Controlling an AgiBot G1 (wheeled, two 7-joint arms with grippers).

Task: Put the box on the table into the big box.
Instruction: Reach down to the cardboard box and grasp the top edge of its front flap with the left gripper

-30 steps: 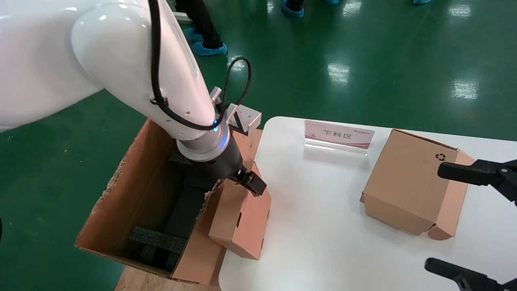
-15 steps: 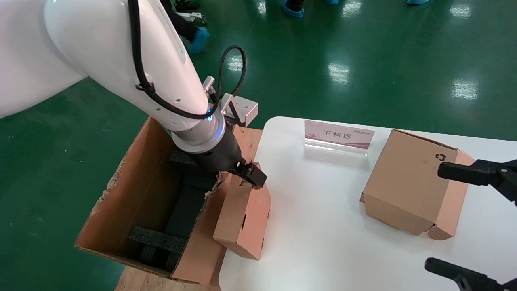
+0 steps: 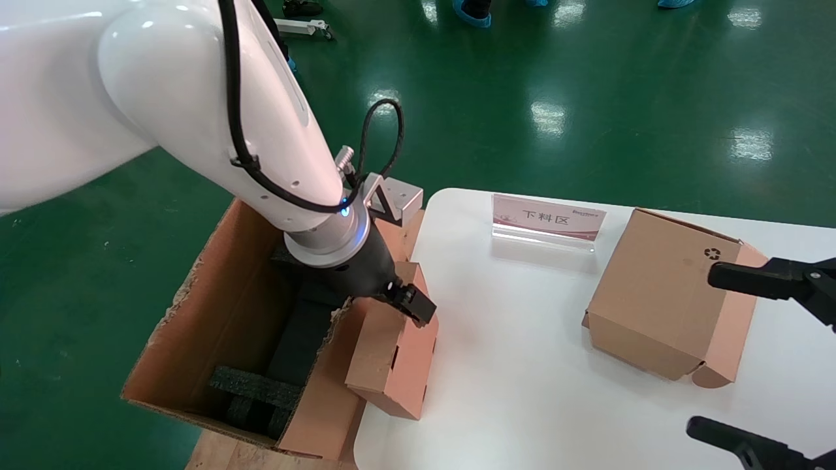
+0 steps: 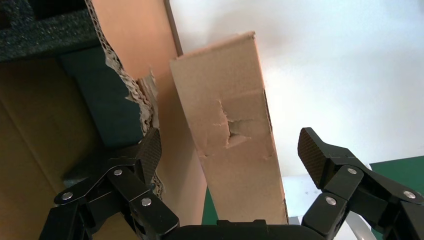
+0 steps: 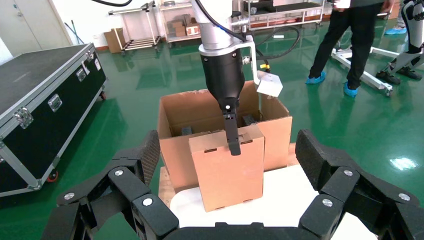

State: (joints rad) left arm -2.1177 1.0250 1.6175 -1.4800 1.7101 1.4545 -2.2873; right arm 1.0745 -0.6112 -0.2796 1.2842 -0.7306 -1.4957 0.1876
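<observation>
The box (image 3: 405,365) stands on edge at the table's left rim, leaning on the big box (image 3: 222,307), which has a torn rim and black foam (image 3: 255,385) inside. My left gripper (image 3: 385,297) is open over the box's top edge. In the left wrist view the box (image 4: 235,165) rises between the spread pads (image 4: 315,150) without touching them; one finger is on the big box's (image 4: 135,40) side, the other on the table side. In the right wrist view that finger (image 5: 231,135) hangs across the box's (image 5: 225,172) slotted face. My right gripper (image 3: 702,349) is parked open at the right.
A bigger cardboard box with a recycling symbol (image 3: 659,300) sits on the white table (image 3: 522,391) by the right gripper. A pink sign (image 3: 547,217) stands at the back. The big box rests on a wooden pallet (image 3: 215,457). A person (image 5: 350,45) and a black case (image 5: 45,100) are beyond.
My left gripper rose a little and came back down over the box's top. The box's lower corner shifted slightly toward the table. The right arm has not moved.
</observation>
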